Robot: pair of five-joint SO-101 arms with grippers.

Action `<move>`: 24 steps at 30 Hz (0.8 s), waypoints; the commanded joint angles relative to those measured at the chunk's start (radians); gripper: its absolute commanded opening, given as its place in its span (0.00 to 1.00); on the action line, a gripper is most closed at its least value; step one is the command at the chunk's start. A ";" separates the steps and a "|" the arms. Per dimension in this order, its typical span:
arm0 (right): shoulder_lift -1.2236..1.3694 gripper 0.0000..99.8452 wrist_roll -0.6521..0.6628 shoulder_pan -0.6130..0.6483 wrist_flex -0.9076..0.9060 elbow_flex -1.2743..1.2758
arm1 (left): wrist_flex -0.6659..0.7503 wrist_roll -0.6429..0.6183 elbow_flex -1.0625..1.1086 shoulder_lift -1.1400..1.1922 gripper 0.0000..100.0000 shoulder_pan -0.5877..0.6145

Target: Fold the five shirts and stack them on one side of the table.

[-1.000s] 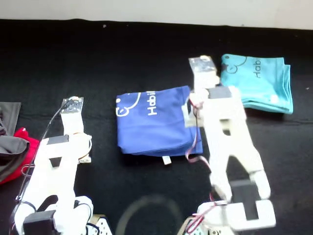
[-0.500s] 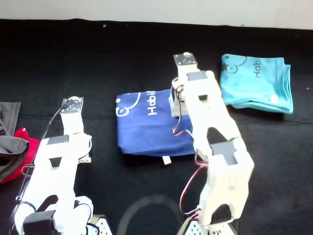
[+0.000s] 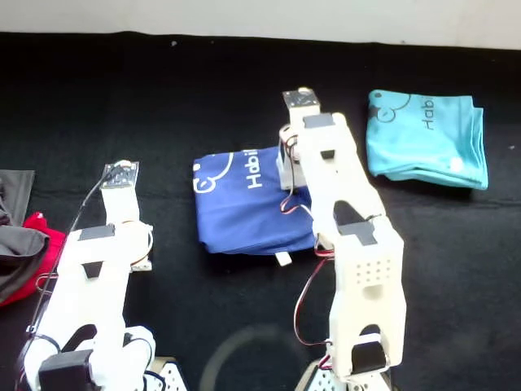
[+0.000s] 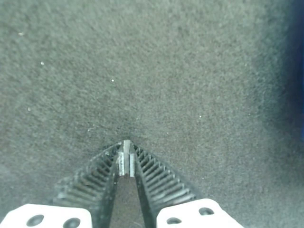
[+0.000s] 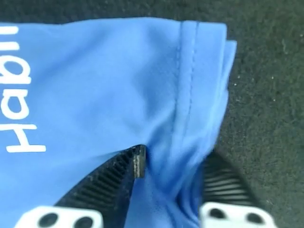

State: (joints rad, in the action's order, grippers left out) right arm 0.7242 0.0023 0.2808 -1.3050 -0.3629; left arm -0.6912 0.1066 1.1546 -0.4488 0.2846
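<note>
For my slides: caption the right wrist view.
Right gripper pinching the folded blue fabric shirt by its hemmed edge, over the black table.

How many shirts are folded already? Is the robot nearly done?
Not yet. The teal shirt lies folded on one side. The right gripper pinches the folded blue shirt at its edge. The red cloth and grey cloth lie crumpled at the other edge, not yet folded.

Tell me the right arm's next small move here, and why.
Probably lift a little and carry the blue shirt toward the teal shirt. The right gripper has the blue shirt's hemmed edge bunched between its fingers, both shirts look folded, and the teal one already lies near one side of the table.
</note>
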 commanded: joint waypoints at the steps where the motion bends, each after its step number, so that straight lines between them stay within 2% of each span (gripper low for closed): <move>1: 0.027 0.00 -0.006 0.008 -0.031 -0.028 | 0.012 0.002 0.001 -0.002 0.01 0.002; 9: -0.044 0.01 0.005 -0.044 -0.174 -0.148 | 0.012 0.002 0.001 -0.001 0.01 0.002; 18: -0.127 0.01 0.189 -0.263 -0.269 -0.599 | 0.012 0.002 0.001 -0.001 0.01 0.002; 24: -0.125 0.01 0.338 -0.400 -0.237 -0.734 | 0.012 0.002 0.001 -0.001 0.01 0.002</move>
State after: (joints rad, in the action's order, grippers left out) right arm 0.6859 0.2677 -0.0522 -1.5689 -1.0165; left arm -0.6912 0.1066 1.1546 -0.4488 0.2846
